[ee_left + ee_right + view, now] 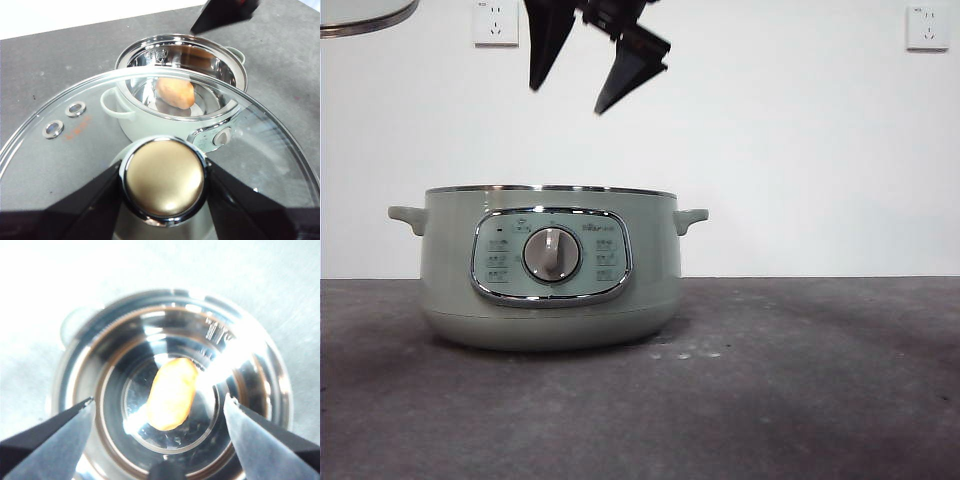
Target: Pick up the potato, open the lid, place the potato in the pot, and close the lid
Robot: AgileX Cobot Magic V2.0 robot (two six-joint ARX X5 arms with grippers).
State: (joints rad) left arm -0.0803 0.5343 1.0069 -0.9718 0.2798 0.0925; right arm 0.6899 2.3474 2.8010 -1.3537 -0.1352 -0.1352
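Resting on the bare steel floor of the pot (pixel 550 275), the potato (pixel 175 92) is delivered; above it, top centre of the front view, the right gripper (pixel 582 72) hangs wide and empty; the left gripper (pixel 165 200) clamps the knob of the lid (pixel 65 135), whose rim shows at upper left; closing remains, needing the lid centred over the rim and lowered level; panel markings too small to read.
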